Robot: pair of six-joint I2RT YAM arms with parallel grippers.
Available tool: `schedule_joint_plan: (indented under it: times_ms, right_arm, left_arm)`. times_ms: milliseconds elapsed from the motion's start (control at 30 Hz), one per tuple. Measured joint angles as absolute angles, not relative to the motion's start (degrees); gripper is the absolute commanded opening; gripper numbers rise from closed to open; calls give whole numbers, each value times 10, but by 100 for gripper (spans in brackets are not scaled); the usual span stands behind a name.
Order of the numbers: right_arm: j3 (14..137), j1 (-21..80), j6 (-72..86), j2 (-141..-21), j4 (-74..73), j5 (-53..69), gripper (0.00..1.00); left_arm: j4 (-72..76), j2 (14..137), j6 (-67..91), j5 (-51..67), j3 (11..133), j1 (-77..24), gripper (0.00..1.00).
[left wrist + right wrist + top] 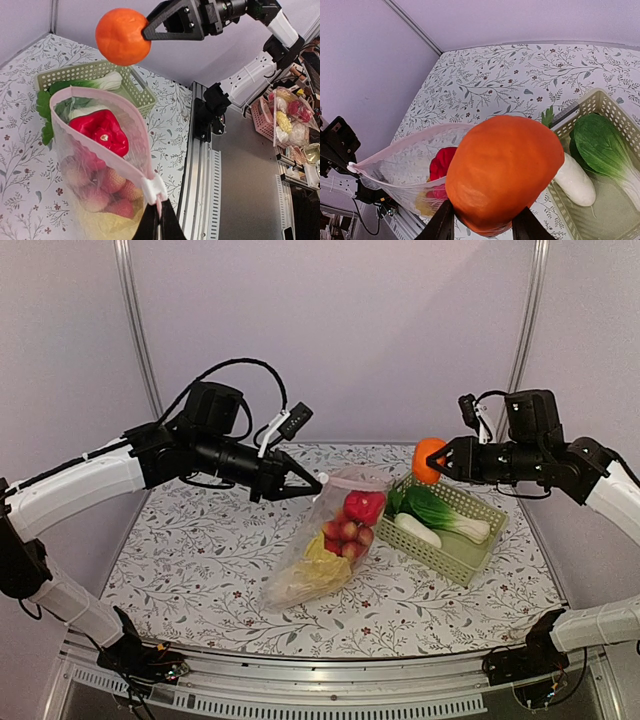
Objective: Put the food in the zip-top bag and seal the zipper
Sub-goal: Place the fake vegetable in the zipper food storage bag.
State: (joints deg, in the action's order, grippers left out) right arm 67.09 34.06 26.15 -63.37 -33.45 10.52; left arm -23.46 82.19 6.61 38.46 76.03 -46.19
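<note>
Gripping the orange (429,459), the right tool (440,466) hovers beside the zip-top bag (320,545).

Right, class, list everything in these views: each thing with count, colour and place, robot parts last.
orange: one, orange, held in the air beside the basket
zip-top bag: one, clear, mid-table, mouth up
red fruit: one, red, uppermost inside the bag
small fruits: one cluster, red-pink, in the bag
napa cabbage: one, yellow-white, bag's bottom
basket: one, pale green, right of the bag
bok choy: one, green-white, in the basket
white radish: one, white, in the basket
table: one, white floral print, beneath all
left gripper: one, black, shut on the bag's mouth
right gripper: one, black, shut on the orange
</note>
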Motion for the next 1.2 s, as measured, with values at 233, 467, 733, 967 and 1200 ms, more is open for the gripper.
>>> schedule_joint_plan:
  times_ms: [233,467,733,967,1200]
  right_arm:
    - [671,341,289,-632,-263,212,38]
    - [689,362,324,-676,-183,268,38]
    - [701,397,336,-737,-162,319,37]
    - [689,398,347,-739,-161,361,37]
    - [658,398,354,-739,-165,396,37]
  left_arm:
    - [-235,822,66,387,760,-468,0]
    - [-237,823,62,386,760,-481,0]
    - [-243,823,57,375,761,-483,0]
    - [-243,823,55,357,761,-483,0]
    - [-244,823,51,345,761,-483,0]
